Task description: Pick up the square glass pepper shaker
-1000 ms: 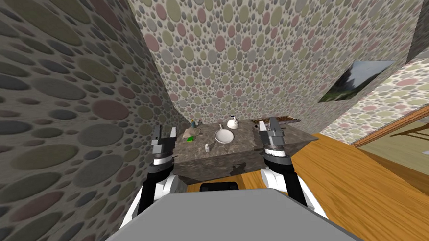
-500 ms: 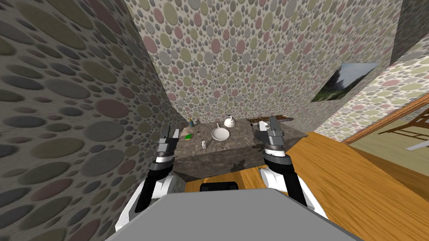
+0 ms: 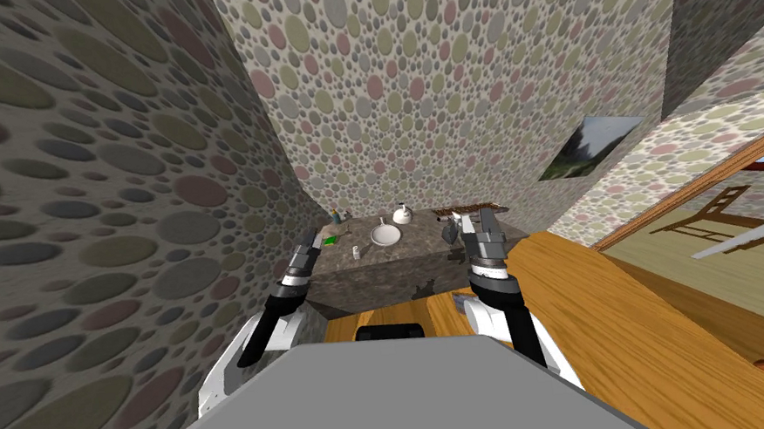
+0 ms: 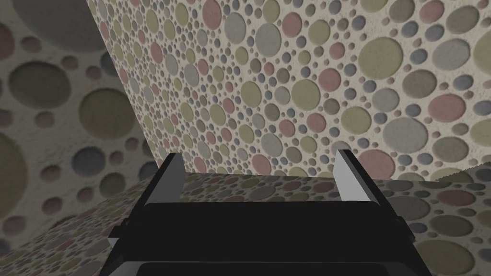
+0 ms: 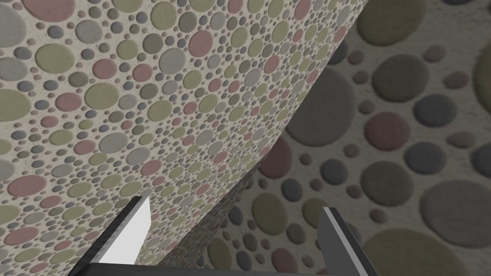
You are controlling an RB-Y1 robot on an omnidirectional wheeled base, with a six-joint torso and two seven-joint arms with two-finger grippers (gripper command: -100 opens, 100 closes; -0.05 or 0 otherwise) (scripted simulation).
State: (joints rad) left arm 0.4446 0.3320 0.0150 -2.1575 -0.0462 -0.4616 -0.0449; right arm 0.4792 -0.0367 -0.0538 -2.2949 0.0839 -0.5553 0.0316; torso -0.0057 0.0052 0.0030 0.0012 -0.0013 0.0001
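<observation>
Your pale shaker on the stone counter, near a white pan, kettle behind, your left gripper and right gripper both spread apart

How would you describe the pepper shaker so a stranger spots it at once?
Find the dark mottled counter in the corner of the dotted walls. Near its front edge, left of the white frying pan, stands the pepper shaker: tiny, pale, upright, the smallest item there.
</observation>
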